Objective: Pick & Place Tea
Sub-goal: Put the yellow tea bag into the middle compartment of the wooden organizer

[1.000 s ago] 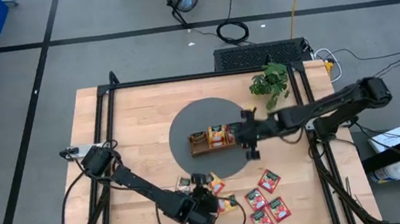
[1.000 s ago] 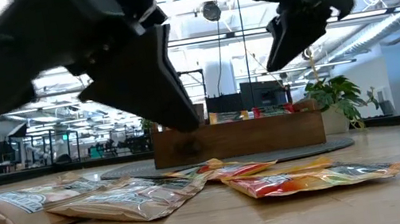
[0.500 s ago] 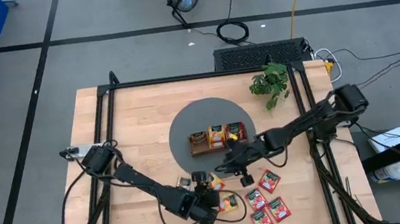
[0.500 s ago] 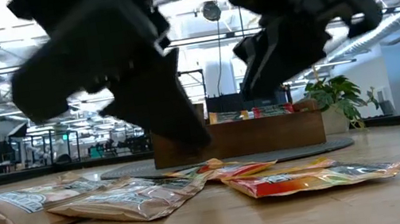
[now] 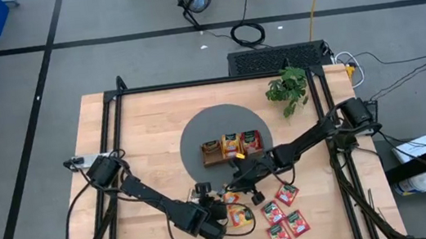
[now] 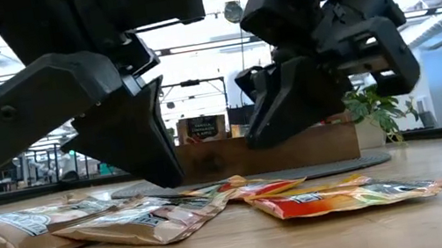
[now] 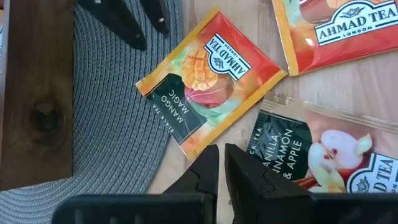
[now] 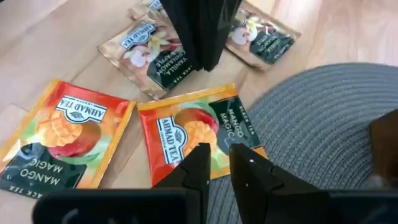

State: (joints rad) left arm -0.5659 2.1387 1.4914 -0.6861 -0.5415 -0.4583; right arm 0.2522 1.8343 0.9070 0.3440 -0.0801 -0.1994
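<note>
Tea sachets lie flat by the grey mat. One orange mango sachet rests with a corner on the mat; a cream vanilla sachet and another orange one lie beside it. My left gripper is shut, pointing down at the mango sachet's near edge. My right gripper, shut with only a slit between its fingers, hangs over the same sachet from the mat side, clear of it in the low view. The wooden tray holds upright sachets. My left gripper's shut fingertips come slanting down beside the mango sachet's lower corner, between it and the vanilla sachet. Whether they touch the sachet or the table I cannot tell. My right gripper touches nothing.
Several red sachets lie near the table's front right. A potted plant stands at the back right. More cream sachets lie at the front left of the pile. The two grippers stand close, fingertips facing each other.
My right gripper has come from above the tray toward the table's near edge and down, tipping and rolling as it went, and now hangs low over the mango sachet opposite my left gripper. The sachets have stayed where they were.
</note>
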